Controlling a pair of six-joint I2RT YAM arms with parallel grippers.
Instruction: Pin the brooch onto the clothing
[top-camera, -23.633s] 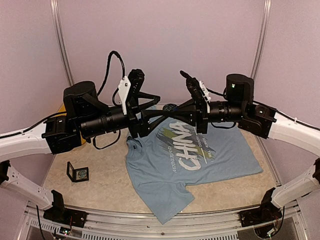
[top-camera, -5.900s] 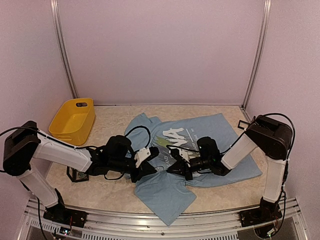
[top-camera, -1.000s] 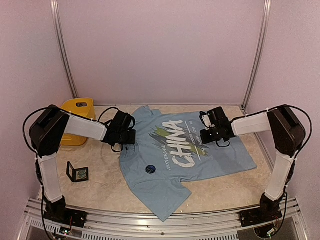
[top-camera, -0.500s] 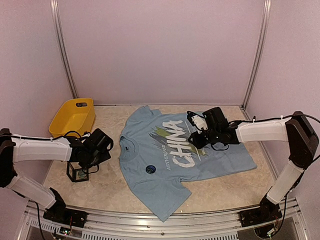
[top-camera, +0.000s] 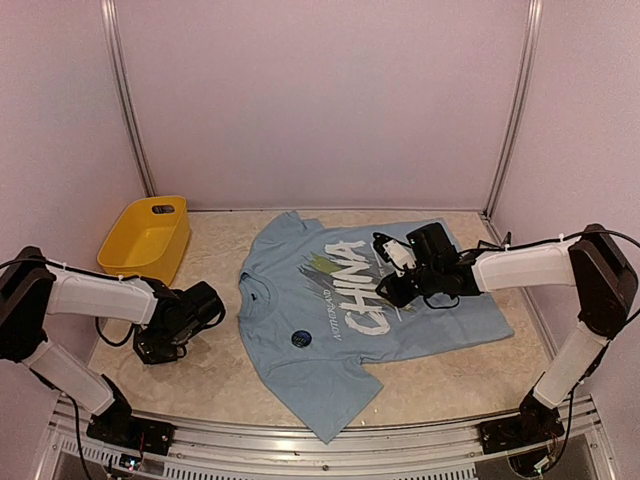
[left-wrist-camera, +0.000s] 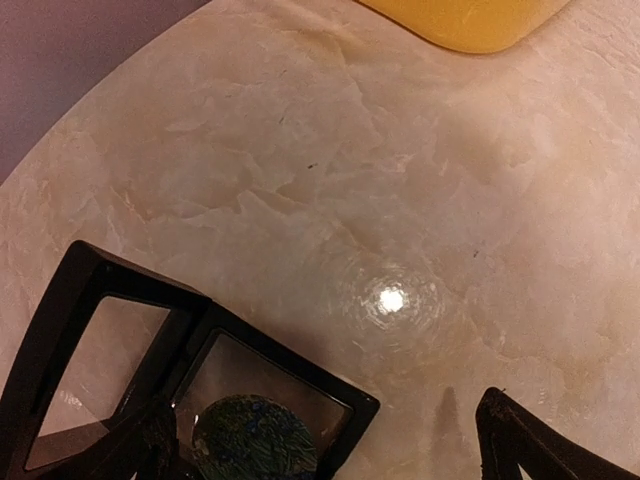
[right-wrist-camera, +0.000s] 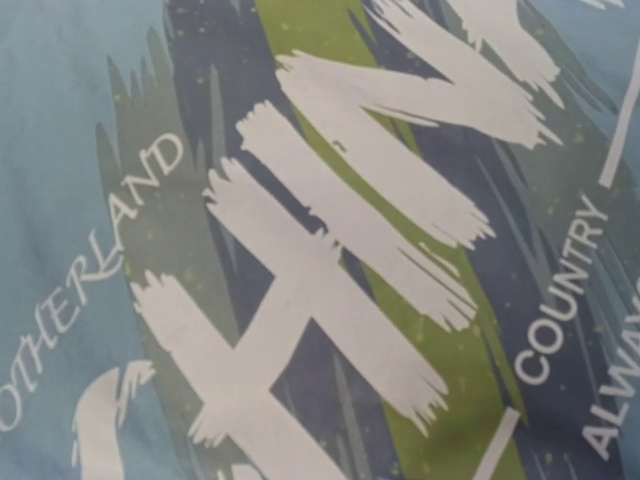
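Observation:
The clothing (top-camera: 400, 320), a light blue T-shirt with white "CHINA" lettering, lies spread flat on the table. A small dark round brooch (top-camera: 301, 339) sits on its lower left chest. My right gripper (top-camera: 388, 288) hovers over the lettering. Its wrist view shows only the print (right-wrist-camera: 330, 300) and no fingers. My left gripper (top-camera: 158, 343) is down at the front left, over an open black case (left-wrist-camera: 270, 390) that holds a round blue-green piece (left-wrist-camera: 255, 442). In the left wrist view my left gripper (left-wrist-camera: 325, 425) stands wide open, with one corner of the case between its fingers (left-wrist-camera: 530, 450).
A yellow bin (top-camera: 148, 238) stands at the back left; its edge (left-wrist-camera: 470, 15) shows in the left wrist view. Purple walls close in the table on three sides. A metal rail runs along the near edge.
My left arm left the shirt's collar, swung to the front left over the black case, and its jaws opened wide. My right gripper shifted left from the shirt's right side onto the lettering.

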